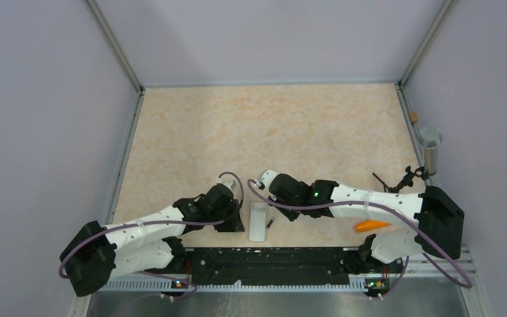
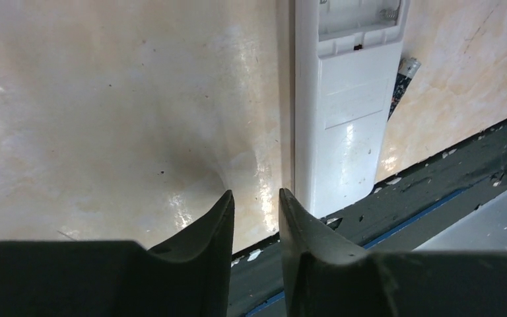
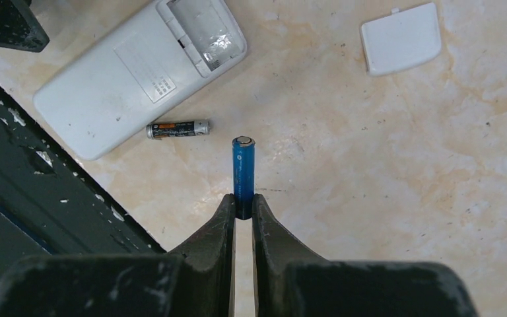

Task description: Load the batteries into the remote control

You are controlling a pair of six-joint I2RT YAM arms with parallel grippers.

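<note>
The white remote control (image 1: 257, 221) lies back up near the table's front edge, its battery compartment (image 3: 201, 30) open and empty. It also shows in the left wrist view (image 2: 346, 132) and the right wrist view (image 3: 119, 86). The dark battery (image 3: 178, 128) lies on the table just right of the remote (image 1: 270, 223). My right gripper (image 3: 243, 201) is shut on one end of the blue battery (image 3: 243, 165), held above the table beside the remote. My left gripper (image 2: 256, 195) is slightly open and empty, just left of the remote's near end.
The white battery cover (image 3: 401, 37) lies loose on the table beyond the remote. An orange tapered object (image 1: 373, 225) lies under the right arm. A metal cup (image 1: 430, 148) stands at the right edge. A black rail (image 1: 270, 261) runs along the front edge.
</note>
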